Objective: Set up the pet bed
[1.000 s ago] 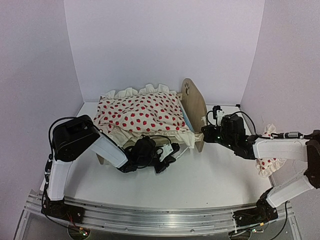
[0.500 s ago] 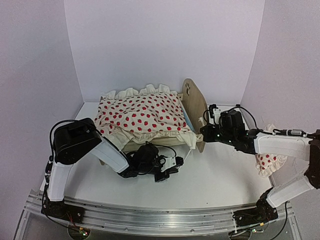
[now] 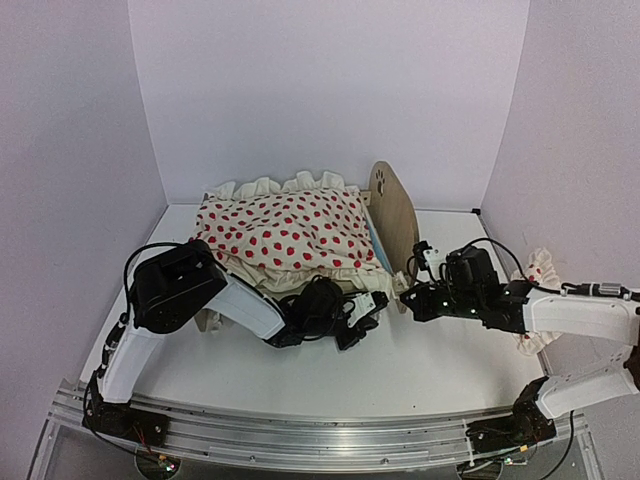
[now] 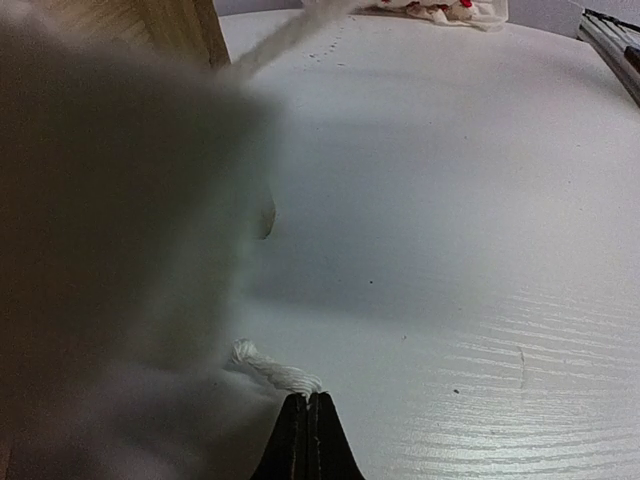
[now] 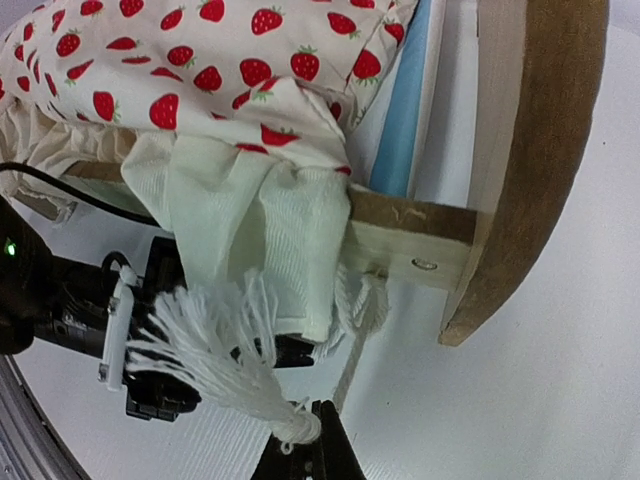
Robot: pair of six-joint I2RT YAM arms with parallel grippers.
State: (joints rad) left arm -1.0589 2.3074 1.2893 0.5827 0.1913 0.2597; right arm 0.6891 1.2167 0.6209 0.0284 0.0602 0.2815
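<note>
Light-wood pet bed (image 3: 392,213) is standing toward the back of the table (image 3: 430,362), its mattress (image 5: 405,120) mostly hiding under the strawberry duvet (image 3: 280,230); we are seeing only a blue edge. Its headboard (image 5: 540,150) is now showing about as edge-on as a second ago. Our left gripper (image 4: 308,402) is pinching a twisted cord (image 4: 268,366), the right gripper (image 5: 311,418) a white tassel (image 5: 215,355), both fully closed.

The light-wood pet bed (image 3: 392,215) with its tall rounded headboard is the main obstacle. Its near side is crowded. A cream strawberry-print ruffled duvet (image 3: 280,230) and a cream tasselled cloth (image 5: 260,230) hang over the rail. The left gripper (image 3: 372,303) and right gripper (image 3: 404,294), both closed, almost meet beside the headboard's near corner. Nearer than the bed, the white table (image 3: 430,365) lies open. Right of the bed, a red-dotted ruffled pillow (image 3: 528,338) lies partly under the right arm.
</note>
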